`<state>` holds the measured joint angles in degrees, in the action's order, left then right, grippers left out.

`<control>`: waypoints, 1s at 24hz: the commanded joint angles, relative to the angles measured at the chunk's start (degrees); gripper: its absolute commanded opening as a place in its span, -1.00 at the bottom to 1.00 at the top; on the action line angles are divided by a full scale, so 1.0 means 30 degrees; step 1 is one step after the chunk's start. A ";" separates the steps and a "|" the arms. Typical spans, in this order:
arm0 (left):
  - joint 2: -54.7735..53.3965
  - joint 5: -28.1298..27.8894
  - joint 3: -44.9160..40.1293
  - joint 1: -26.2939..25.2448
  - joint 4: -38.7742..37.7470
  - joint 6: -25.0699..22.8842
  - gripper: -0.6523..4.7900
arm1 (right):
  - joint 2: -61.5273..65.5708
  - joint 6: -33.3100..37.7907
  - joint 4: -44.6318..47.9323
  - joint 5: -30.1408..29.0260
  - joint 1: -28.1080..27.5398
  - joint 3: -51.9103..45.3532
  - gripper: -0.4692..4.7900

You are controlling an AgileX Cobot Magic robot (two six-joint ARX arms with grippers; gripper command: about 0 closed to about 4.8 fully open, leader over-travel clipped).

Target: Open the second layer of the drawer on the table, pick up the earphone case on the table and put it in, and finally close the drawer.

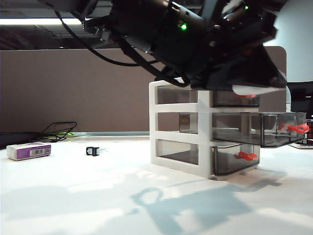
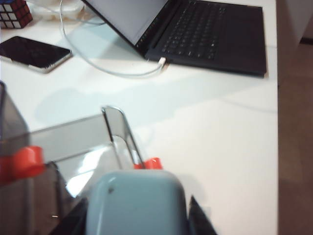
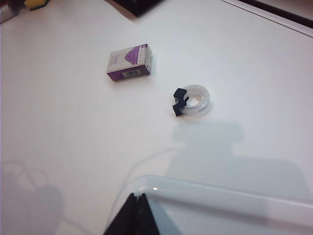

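The drawer is a white three-tier cabinet standing on the table. Its second layer is pulled out to the right, red handle at its end. In the left wrist view my left gripper is shut on the white earphone case, held above the open drawer's smoky front wall and handle. In the exterior view the case shows as a white edge under the black arms above the cabinet. My right gripper is shut and empty, over the cabinet's white top.
A purple-and-white box and a small black-and-white clip lie on the table's left. Cables trail at the back. Past the open drawer are a laptop, a phone, a puzzle cube and a white cable.
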<state>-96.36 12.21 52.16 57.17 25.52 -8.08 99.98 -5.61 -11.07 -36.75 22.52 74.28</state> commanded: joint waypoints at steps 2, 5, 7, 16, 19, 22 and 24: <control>-0.0168 -0.0852 0.0102 0.0583 0.1093 0.0102 -0.78 | 0.0182 0.0015 -0.1304 0.0124 0.0095 -0.0160 -0.84; -0.0160 -0.1137 0.0197 0.0903 0.1166 0.0211 -0.78 | 0.0182 0.0015 -0.1304 0.0117 0.0095 -0.0160 -0.84; -0.0160 -0.1479 0.0299 0.1086 0.1129 0.0204 -0.78 | 0.0182 0.0007 -0.1311 0.0102 0.0095 -0.0160 -0.84; -0.0831 -0.3716 0.1785 0.1209 0.0612 -0.0189 -0.78 | 0.0182 0.0007 -0.1268 -0.0299 0.0197 -0.0153 -0.84; -0.1209 -0.3716 0.2382 0.1217 0.0124 -0.0525 -0.78 | 0.0182 0.0000 -0.1253 -0.0299 0.0197 -0.0160 -0.84; -0.1479 -0.3891 0.2805 0.1217 -0.0386 -0.0874 -0.78 | 0.0182 -0.0153 -0.1304 -0.0284 0.0189 -0.0160 -0.84; -0.1515 -0.4634 0.2820 0.1217 -0.0488 -0.1333 -0.78 | 0.0182 -0.0160 -0.1297 -0.0291 0.0175 -0.0160 -0.84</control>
<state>-100.97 -0.27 60.45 60.73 24.10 -10.83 100.01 -5.82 -11.44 -38.02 22.83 74.28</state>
